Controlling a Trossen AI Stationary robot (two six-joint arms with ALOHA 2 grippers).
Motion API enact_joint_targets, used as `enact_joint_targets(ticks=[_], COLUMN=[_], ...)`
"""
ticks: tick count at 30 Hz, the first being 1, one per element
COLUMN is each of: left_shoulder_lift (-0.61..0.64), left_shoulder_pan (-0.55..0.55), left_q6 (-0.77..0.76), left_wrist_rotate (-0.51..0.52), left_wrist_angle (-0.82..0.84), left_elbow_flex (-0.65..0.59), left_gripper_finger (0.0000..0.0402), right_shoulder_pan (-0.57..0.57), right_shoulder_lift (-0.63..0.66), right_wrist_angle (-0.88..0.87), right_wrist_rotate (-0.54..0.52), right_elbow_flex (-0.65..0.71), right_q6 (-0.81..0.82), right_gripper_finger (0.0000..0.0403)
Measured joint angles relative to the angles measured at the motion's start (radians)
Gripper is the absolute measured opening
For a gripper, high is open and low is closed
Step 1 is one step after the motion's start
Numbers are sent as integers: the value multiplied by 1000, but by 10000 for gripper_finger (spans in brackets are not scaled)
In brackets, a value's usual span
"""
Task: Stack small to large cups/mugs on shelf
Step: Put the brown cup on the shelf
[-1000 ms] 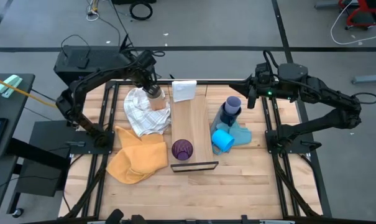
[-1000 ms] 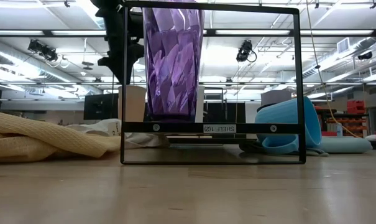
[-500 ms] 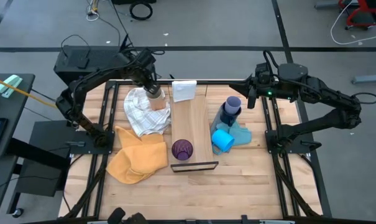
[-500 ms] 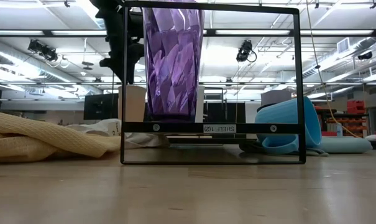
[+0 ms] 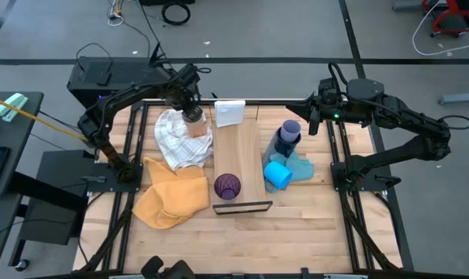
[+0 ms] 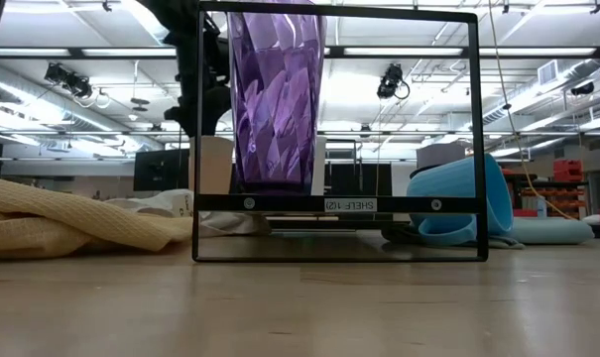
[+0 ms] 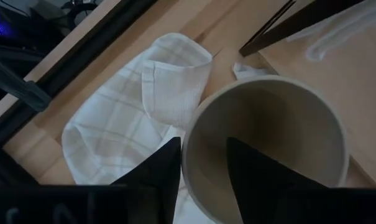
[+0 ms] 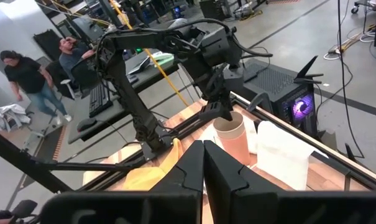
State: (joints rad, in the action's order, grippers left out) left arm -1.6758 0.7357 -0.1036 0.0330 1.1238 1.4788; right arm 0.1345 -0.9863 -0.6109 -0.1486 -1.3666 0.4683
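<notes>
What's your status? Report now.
Left claw part open at tan cup's rim, over white cloth. Right claw shut, parked. Purple tumbler on shelf. Path clear.

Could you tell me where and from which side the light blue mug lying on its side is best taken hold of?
Probably by the rim: the light blue mug lies tipped on the blue cloth beside the wooden shelf plank, its mouth facing the table's front edge. One finger inside the mouth and one outside, approaching from that front side, looks easiest. The right pincer is nearest.
</notes>
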Motion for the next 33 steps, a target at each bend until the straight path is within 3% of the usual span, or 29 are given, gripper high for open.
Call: enact_joint_targets(ticks=[12,18,26,33], left_shoulder_lift=[-7,-7,-5,-4], left_shoulder_pan=[1,9,39,53], left_q6=[38,71,103,125], left_wrist_rotate=[0,0,-9,-14], left_wrist_angle=[-1,-2,-2,5], left_elbow_flex=[0,0,0,0], left_gripper_finger=[120,88,15,14], right_shoulder_pan=[0,0,0,0], right_shoulder_lift=[0,0,0,0], right_wrist_angle=[10,10,10,10], right_wrist_rotate=[0,0,0,-1], right_elbow_flex=[0,0,0,0], right_q6=[0,0,0,-4], right_gripper_finger=[15,15,15,15])
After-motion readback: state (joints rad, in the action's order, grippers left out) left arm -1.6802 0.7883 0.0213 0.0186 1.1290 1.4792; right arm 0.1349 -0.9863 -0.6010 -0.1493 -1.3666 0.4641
